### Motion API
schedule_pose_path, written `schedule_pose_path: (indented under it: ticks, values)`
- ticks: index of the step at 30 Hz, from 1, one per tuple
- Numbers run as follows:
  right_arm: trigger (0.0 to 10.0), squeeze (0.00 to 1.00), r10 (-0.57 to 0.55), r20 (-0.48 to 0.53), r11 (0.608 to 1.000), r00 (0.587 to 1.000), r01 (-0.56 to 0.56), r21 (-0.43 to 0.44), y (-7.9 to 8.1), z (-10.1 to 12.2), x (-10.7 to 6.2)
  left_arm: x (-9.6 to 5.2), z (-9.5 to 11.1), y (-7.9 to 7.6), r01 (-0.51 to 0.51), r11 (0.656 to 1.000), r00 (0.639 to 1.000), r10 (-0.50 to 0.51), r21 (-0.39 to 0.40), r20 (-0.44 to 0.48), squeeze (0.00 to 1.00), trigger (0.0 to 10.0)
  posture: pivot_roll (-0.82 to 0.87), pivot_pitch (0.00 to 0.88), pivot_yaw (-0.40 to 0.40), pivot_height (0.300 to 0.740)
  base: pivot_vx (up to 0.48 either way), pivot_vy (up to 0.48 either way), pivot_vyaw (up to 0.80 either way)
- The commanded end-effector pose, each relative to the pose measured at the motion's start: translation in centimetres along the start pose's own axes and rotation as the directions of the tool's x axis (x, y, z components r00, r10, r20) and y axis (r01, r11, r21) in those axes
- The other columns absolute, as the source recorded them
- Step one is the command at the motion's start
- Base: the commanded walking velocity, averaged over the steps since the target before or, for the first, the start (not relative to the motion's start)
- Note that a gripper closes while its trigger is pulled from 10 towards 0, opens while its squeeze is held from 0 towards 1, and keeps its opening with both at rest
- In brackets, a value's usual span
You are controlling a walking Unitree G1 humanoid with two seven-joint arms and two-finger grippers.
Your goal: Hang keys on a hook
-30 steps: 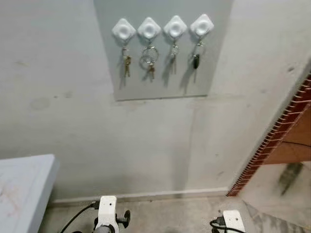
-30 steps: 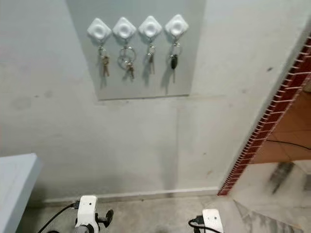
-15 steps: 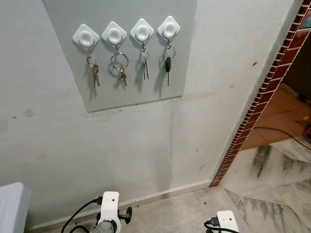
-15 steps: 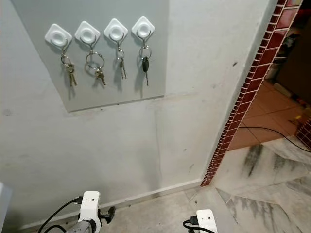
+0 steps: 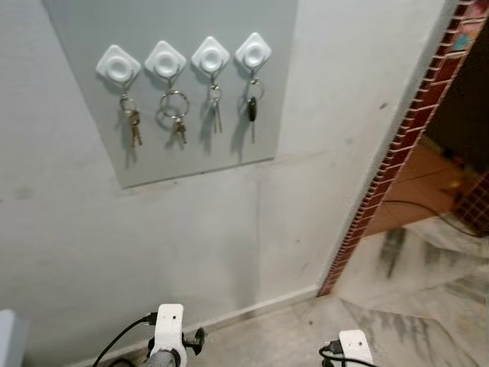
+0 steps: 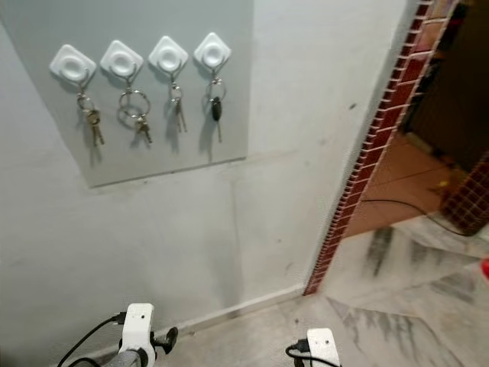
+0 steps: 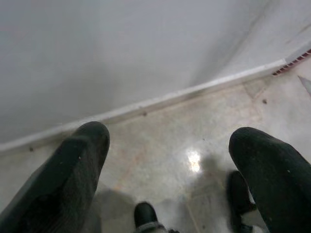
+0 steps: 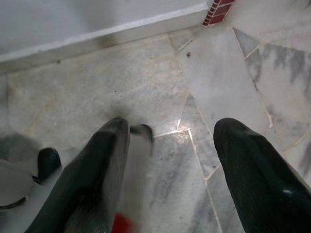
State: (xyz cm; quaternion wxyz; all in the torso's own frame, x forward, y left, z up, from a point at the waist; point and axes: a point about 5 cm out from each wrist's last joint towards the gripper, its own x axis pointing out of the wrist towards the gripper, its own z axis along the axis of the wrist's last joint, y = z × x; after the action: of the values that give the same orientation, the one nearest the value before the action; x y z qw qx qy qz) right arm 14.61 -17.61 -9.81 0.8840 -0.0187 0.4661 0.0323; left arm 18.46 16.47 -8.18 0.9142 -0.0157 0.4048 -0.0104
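Overhead, four hooks (image 5: 184, 59) — keys (image 5: 173, 116) hanging.

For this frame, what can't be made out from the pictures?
- How many keys hang in each bunch: too small in the eye views.
- The hook tips under the white holders: hidden by the key rings.
- The room past the brick edge: dark, cut off by the frame.
- A red blur by the right gripper: cut off at the edge.
- The left gripper hangs idle.

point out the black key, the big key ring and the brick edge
black key (image 5: 251, 109), left eye view, on its dark head
big key ring (image 5: 173, 105), left eye view, on the ring's rim
brick edge (image 5: 390, 164), left eye view, mid strip
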Motion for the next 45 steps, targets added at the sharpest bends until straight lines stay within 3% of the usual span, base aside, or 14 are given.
schedule_pose_path:
  ticks: [1,28,45]
  values:
    - [10.0,0.00,-0.013,0.002,1.000,1.000,0.013,0.005,-0.57,0.22,0.00,0.09,0.15,-0.39,0.012,1.000,1.000,-0.012,0.002,0.000,0.00,10.0,-0.08,0.000,0.048,0.740,0.000,-0.371,-0.77]
    - [10.0,0.00,-0.025,0.006,0.999,1.000,0.025,0.039,-0.66,0.23,-0.01,0.16,0.35,-0.31,0.014,1.000,1.000,-0.014,0.013,0.000,0.00,10.0,-0.08,0.000,0.057,0.740,0.000,-0.378,-0.68]
    - [10.0,0.00,-0.031,0.015,0.998,0.999,0.030,0.058,-0.69,0.32,0.00,0.22,0.55,-0.33,0.014,1.000,1.000,-0.014,0.021,0.003,0.00,10.0,-0.08,0.000,0.059,0.740,0.000,-0.378,0.00]
